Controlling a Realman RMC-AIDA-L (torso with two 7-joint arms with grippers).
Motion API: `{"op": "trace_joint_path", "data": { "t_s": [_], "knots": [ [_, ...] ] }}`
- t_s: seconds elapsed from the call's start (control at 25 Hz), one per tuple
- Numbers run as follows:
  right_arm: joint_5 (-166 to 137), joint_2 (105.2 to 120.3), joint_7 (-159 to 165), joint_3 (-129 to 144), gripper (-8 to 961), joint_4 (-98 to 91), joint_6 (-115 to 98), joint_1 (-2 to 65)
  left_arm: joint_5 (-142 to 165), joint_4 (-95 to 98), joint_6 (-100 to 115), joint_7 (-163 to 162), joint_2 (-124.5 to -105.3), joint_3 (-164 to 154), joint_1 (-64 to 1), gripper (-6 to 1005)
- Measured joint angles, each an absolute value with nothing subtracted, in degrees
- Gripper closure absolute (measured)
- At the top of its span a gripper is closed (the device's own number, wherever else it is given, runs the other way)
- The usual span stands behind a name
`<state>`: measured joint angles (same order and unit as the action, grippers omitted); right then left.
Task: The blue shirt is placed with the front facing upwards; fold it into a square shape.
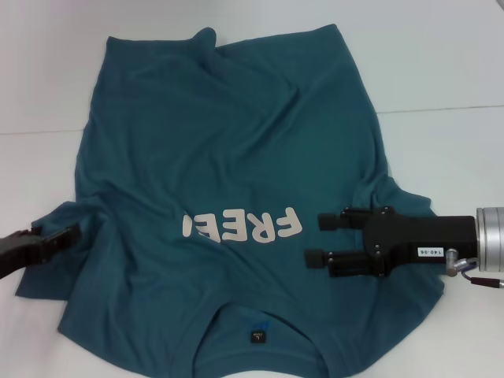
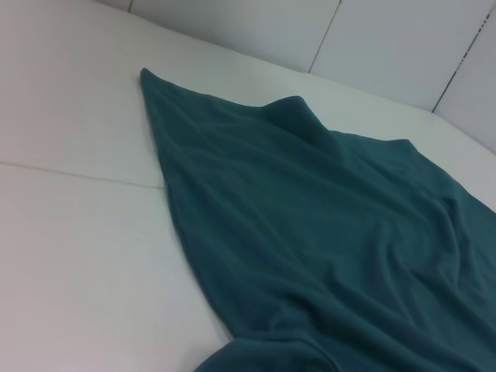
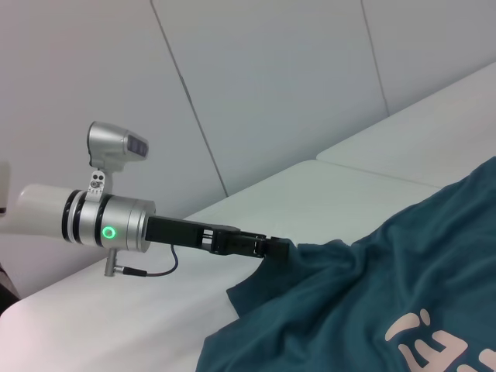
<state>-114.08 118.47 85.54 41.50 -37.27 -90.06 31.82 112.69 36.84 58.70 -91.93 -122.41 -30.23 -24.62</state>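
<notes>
The blue shirt [image 1: 236, 142] lies spread front up on the white table, wrinkled. Its cream "FREE" lettering [image 1: 244, 227] sits near the middle, and the collar with the dark neck label [image 1: 257, 337] at the near edge. My left gripper [image 1: 69, 235] is at the shirt's left sleeve, closing on the fabric; the right wrist view shows that gripper [image 3: 277, 249] at the raised sleeve edge. My right gripper [image 1: 321, 239] hovers open over the shirt's right chest, just right of the lettering, with nothing between its fingers. The left wrist view shows only the shirt's teal body [image 2: 325, 232] running toward the hem.
The white table [image 1: 441, 63] extends beyond the shirt on the left, right and far sides, with a seam line [image 1: 441, 109] across it. A white panelled wall [image 3: 271, 77] stands behind the table.
</notes>
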Motion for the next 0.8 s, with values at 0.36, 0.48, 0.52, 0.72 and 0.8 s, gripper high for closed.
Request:
{"op": "trace_joint_path", "data": {
  "t_s": [0.36,0.48,0.52,0.72,0.8],
  "knots": [
    [-114.08,118.52,85.32,40.99,68,-37.27,-90.15,31.64,112.76,37.4,58.53,-92.15,-122.53,-30.94,-24.72,496],
    [-114.08,118.54,85.31,40.92,68,-37.27,-90.16,31.64,112.76,37.42,58.52,-92.15,-122.52,-30.94,-24.71,561],
    [-114.08,118.54,85.32,40.9,68,-37.27,-90.16,31.64,112.76,37.43,58.52,-92.15,-122.52,-30.94,-24.71,582],
    [-114.08,118.56,85.31,40.87,67,-37.27,-90.16,31.64,112.76,37.46,58.52,-92.08,-122.51,-30.89,-24.7,716],
    [-114.08,118.58,85.32,40.86,67,-37.27,-90.08,31.64,112.76,37.5,58.4,-92.05,-122.39,-30.78,-24.7,810]
  ]
}}
